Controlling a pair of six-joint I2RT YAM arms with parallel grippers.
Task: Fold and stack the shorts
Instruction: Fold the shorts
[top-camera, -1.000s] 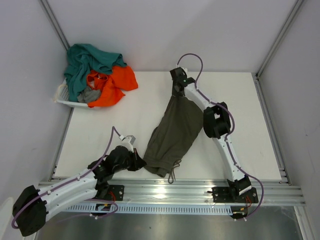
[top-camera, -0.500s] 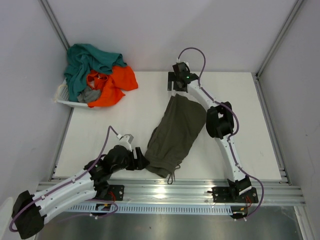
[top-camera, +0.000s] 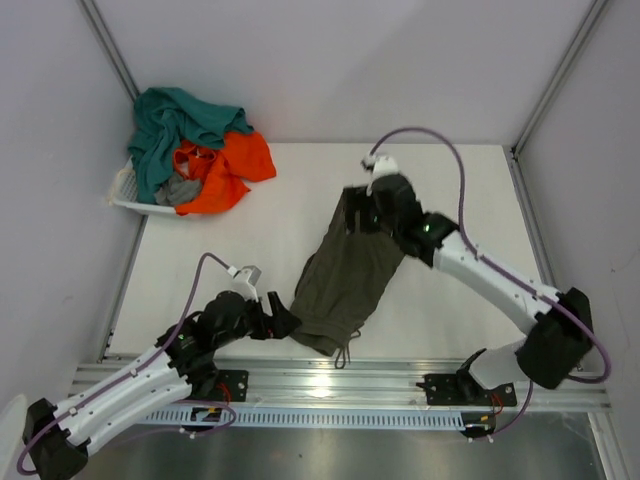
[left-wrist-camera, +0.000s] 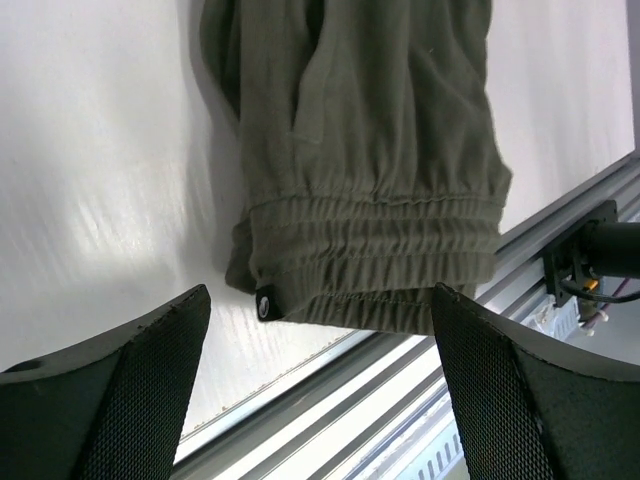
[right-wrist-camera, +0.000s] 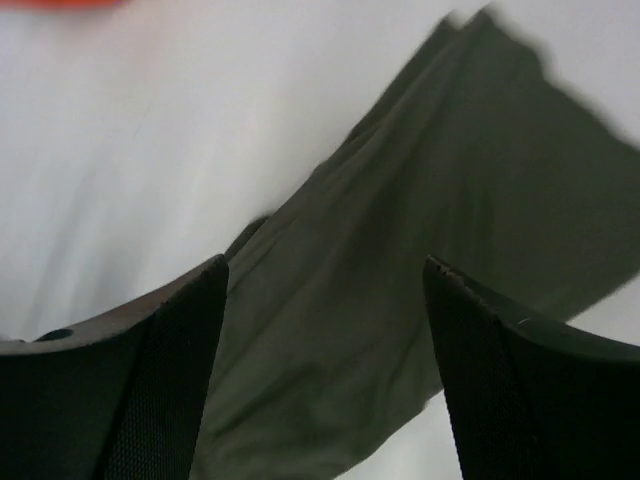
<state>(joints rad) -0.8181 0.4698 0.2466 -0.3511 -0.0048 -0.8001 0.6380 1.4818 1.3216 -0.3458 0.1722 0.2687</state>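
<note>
Lying flat and slantwise on the white table (top-camera: 230, 250), the olive-green shorts (top-camera: 350, 270) have their gathered waistband (left-wrist-camera: 375, 250) and drawstring (top-camera: 345, 350) at the near edge and their leg ends toward the far side, well apart from the teal, orange and grey shorts (top-camera: 240, 160) heaped in the white basket (top-camera: 122, 195) at the far left corner. The left gripper (top-camera: 283, 322) sits just beside the waistband's left corner, its jaws spread wide with nothing between them. The right gripper (top-camera: 362, 212) hangs over the leg end, its jaws likewise wide apart and gripping no cloth.
</note>
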